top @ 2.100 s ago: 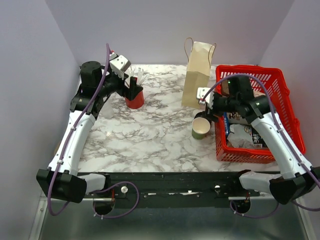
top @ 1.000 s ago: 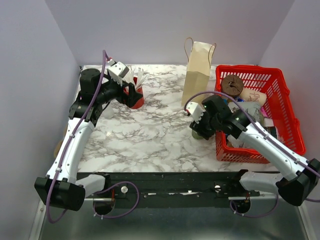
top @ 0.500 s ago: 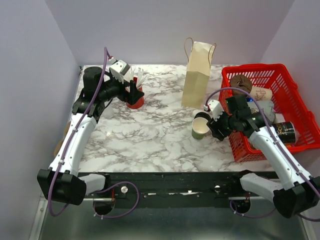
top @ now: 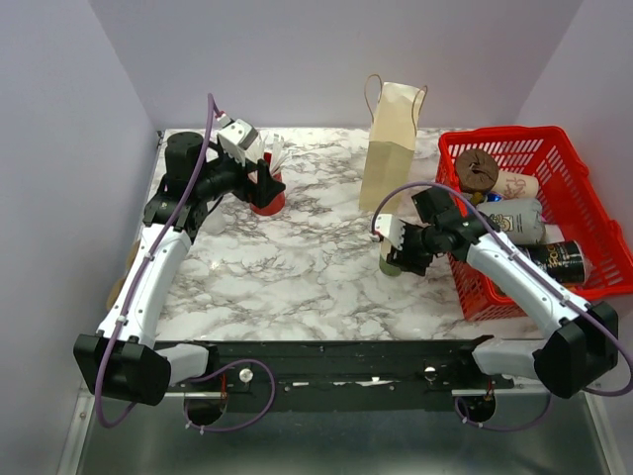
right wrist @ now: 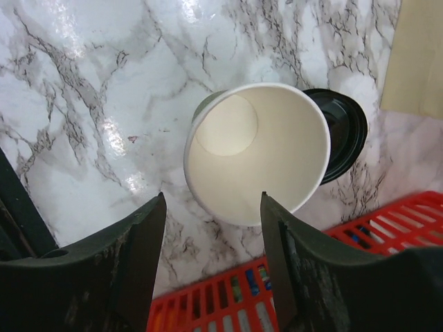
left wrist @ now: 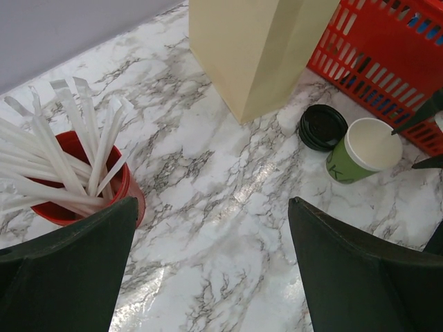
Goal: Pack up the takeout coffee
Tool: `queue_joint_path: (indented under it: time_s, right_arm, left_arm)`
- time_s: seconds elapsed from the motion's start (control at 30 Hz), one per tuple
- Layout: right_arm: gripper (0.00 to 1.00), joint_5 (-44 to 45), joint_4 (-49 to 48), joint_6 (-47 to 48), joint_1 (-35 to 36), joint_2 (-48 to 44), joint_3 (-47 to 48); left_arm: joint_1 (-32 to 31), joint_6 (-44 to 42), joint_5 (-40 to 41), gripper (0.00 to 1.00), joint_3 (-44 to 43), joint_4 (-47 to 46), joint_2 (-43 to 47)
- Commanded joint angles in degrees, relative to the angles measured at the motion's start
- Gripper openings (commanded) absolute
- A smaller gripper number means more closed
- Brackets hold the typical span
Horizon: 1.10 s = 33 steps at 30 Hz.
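The takeout coffee cup (right wrist: 256, 152) is olive-green outside and cream inside. It stands open on the marble, and its black lid (right wrist: 342, 131) lies flat beside it. My right gripper (right wrist: 213, 197) hovers just above the cup, open, with one finger to each side of the near rim and nothing gripped. From above, the right gripper (top: 400, 249) covers most of the cup (top: 389, 266). My left gripper (left wrist: 213, 202) is open and empty over bare marble, next to the red cup of white sticks (left wrist: 76, 173). It also sees the green cup (left wrist: 363, 149) and the lid (left wrist: 322, 127) far off.
A tan paper bag (top: 391, 148) stands upright behind the cup. A red basket (top: 593, 233) holding several packaged items sits skewed at the right, close to my right arm. The red cup (top: 269, 201) stands at the back left.
The red basket has slid to the right and turned. My right gripper pulled back toward it, then swung left over the cup with its jaws slightly narrower. The left arm barely moved.
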<state>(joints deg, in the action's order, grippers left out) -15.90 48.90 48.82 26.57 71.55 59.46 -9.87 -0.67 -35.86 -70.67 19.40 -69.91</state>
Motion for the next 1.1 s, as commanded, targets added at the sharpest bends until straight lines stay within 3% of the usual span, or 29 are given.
queue_joint_path:
  time_s: [0.0,0.2,0.43,0.67,1.07]
  right_arm:
    - [0.66,-1.0,-3.8,7.0,1.0,2.7,-1.6]
    - [0.49,-2.2,-2.6,8.8,1.7,6.5,-0.7]
    - [0.07,-6.9,-2.8,10.9,5.2,6.8,0.5]
    - [0.04,-10.6,-5.1,12.4,12.6,11.4,5.3]
    - [0.06,-11.3,-5.6,15.1,20.5,25.4,19.1]
  left_arm:
    - [-0.1,-2.4,-0.4,0.97,0.3,1.7,1.7]
    - [-0.1,-3.8,0.2,0.97,0.1,2.9,2.2]
    - [-0.1,-3.5,1.1,0.98,-1.2,2.6,3.4]
    - [-0.1,-0.7,5.7,0.98,-4.5,4.1,5.2]
    - [1.3,-1.9,8.3,0.99,-2.1,7.1,10.7]
